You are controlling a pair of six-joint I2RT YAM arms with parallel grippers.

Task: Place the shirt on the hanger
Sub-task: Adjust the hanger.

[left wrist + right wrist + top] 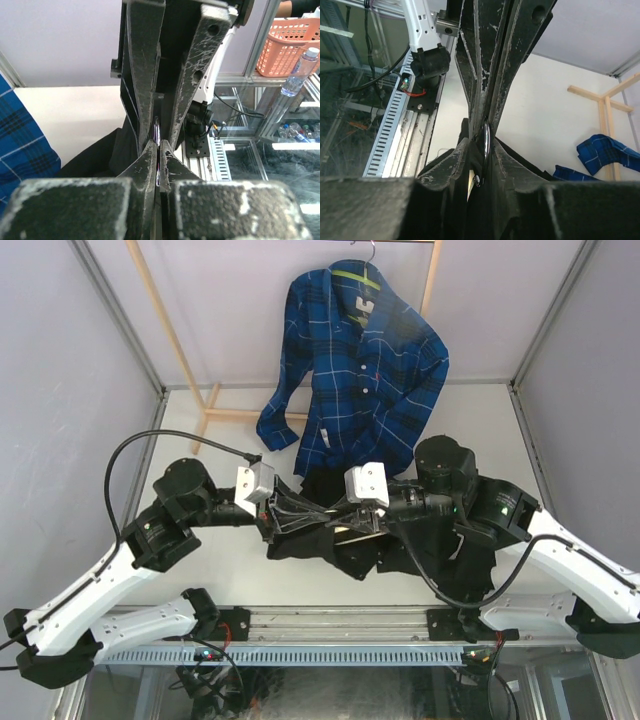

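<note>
The black shirt [330,550] lies crumpled at the near middle of the table; it also shows in the left wrist view [95,157] and the right wrist view [532,167]. A pale strip of the hanger [352,531] shows on it. My two grippers meet tip to tip above the shirt. My right gripper [481,137] is opening around the hanger's silver hook [485,142], with black cloth and a cream bit of the hanger [471,179] between the jaws. My left gripper [159,147] is shut on a thin shiny sliver, apparently the same hook. Most of the hanger is hidden.
A blue plaid shirt [355,370] hangs on a wooden rack [165,320] at the back; its hem reaches down close to the grippers. Grey walls stand on both sides. An orange basket [295,37] and a bottle [299,70] stand beyond the table's near rail.
</note>
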